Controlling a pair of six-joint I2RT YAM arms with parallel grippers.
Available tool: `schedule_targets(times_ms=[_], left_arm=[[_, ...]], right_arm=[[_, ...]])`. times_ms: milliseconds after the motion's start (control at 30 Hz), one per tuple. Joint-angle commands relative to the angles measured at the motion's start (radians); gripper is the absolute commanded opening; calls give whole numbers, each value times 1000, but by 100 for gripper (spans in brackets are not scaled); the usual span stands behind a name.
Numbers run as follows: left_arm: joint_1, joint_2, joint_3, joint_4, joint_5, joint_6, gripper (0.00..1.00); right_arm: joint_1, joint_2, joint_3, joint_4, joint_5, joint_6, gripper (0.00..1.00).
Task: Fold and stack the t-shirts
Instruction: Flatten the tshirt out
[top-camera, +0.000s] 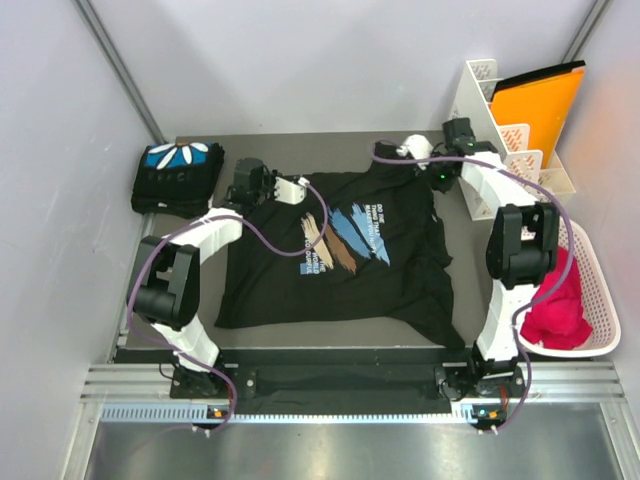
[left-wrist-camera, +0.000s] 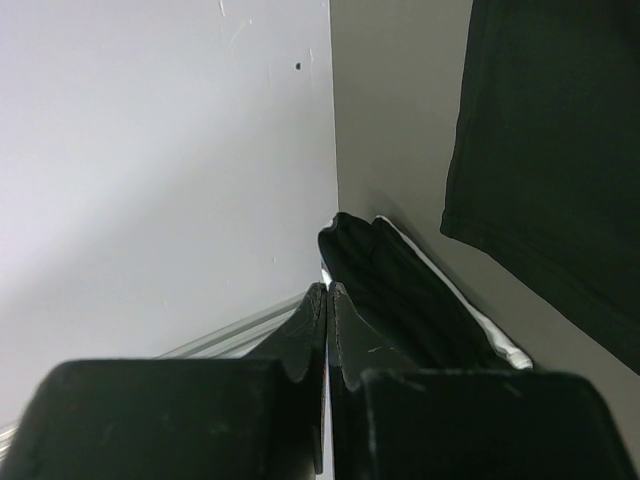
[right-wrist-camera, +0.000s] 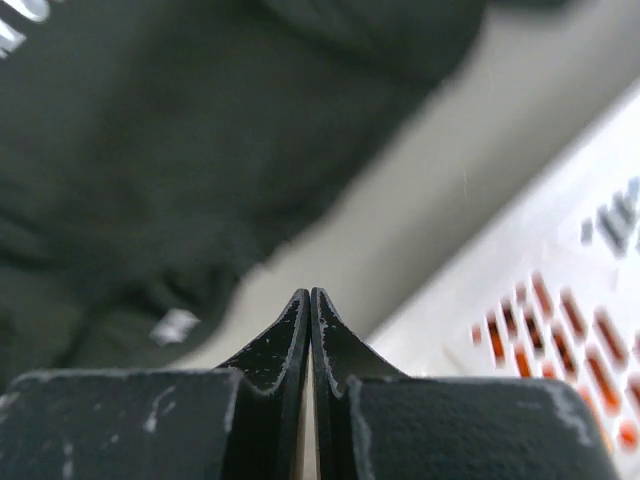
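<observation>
Limp black t-shirt (top-camera: 330, 260), brush-stroke print, lies spread flat mid-table (top-camera: 300, 150). Near its far edge, left gripper (left-wrist-camera: 327, 290) and right gripper (right-wrist-camera: 309, 295): hard black jaws pressed together, empty. Folded petal-print t-shirt (top-camera: 178, 175) sits far-left.

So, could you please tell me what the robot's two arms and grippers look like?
Both the left arm and right arm have white shell segments joined by bulky black motor housings, with a thin purple cable looping along each. The left gripper and right gripper have matte black, scuffed fingers tapering to thin tips.
</observation>
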Motion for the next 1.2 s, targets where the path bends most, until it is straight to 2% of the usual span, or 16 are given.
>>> schedule_targets(times_ms=[0,200,367,467,533,600,700,1000,1167], left_arm=[[-4,-31,8,-12,-1,6,0],[13,12,24,17,37,3,0],[22,136,80,81,26,-2,0],[24,233,183,91,-27,-78,0],[24,297,296,-12,-58,-182,0],[24,337,341,-34,-67,-251,0],[24,363,386,-63,-69,-279,0],[29,441,416,-11,-132,-239,0],[29,471,439,26,-178,-232,0]], right_arm=[[74,20,96,-37,21,-34,0],[111,38,124,-48,112,-49,0],[116,41,112,-46,120,-79,0],[116,66,141,-45,127,-92,0],[114,80,164,-31,126,-51,0],[114,90,198,-17,103,-2,0],[116,104,207,30,90,57,0],[119,277,307,168,250,98,0],[122,322,340,321,397,126,0]])
